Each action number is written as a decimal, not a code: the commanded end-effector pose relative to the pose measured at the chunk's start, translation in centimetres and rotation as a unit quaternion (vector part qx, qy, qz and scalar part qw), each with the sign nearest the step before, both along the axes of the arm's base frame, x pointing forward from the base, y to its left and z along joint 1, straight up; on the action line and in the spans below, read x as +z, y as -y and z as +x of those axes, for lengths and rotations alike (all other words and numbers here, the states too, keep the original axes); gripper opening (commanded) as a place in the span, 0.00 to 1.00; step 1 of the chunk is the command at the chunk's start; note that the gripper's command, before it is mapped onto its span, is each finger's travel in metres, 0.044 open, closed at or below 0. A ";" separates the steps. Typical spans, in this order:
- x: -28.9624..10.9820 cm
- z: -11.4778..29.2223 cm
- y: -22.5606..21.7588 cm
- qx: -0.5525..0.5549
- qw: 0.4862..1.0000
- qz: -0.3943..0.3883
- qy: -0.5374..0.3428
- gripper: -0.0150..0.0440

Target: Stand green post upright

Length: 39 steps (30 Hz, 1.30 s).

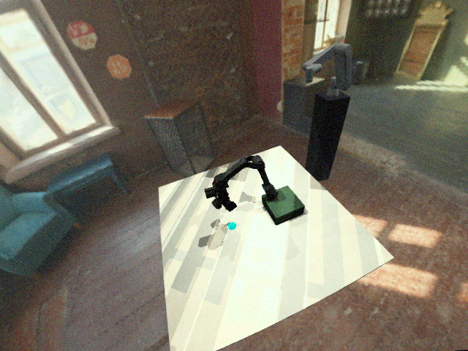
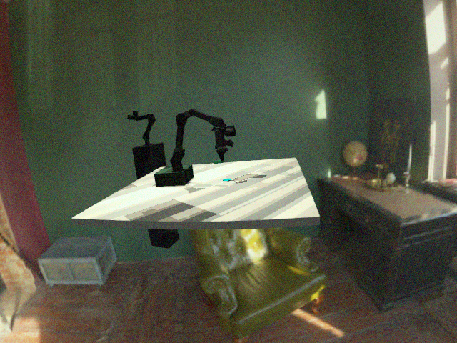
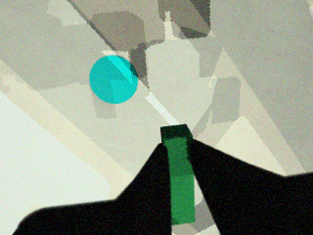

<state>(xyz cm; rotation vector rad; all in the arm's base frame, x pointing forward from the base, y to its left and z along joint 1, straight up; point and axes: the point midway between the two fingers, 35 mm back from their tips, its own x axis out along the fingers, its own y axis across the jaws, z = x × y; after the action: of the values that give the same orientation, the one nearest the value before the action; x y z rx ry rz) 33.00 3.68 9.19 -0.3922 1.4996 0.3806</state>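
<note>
Wrist view: jaws clamp green post, its lower end hidden.

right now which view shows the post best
The wrist view: the green post fills the middle, clamped in the gripper. The exterior view shows only a green speck under the gripper; in the top view the arm hides it.

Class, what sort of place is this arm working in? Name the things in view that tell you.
Probably an old lived-in room, a study or parlour. A yellow-green armchair sits under the table, a globe stands on a dark chest, and sunlight falls on the wooden floor.
</note>
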 end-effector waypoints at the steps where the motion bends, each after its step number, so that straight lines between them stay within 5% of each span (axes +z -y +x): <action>1: 0.2 0.1 -1.3 0.052 0.999 -0.004 0.001 0.29; 16: 0.5 -0.4 -6.0 0.233 0.973 -0.008 0.001 0.29; 39: -1.4 1.3 -6.5 0.202 0.977 0.041 0.049 0.29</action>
<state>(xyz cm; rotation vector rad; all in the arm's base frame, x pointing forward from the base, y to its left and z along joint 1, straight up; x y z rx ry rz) 34.21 10.20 8.25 -0.6703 1.3079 0.7337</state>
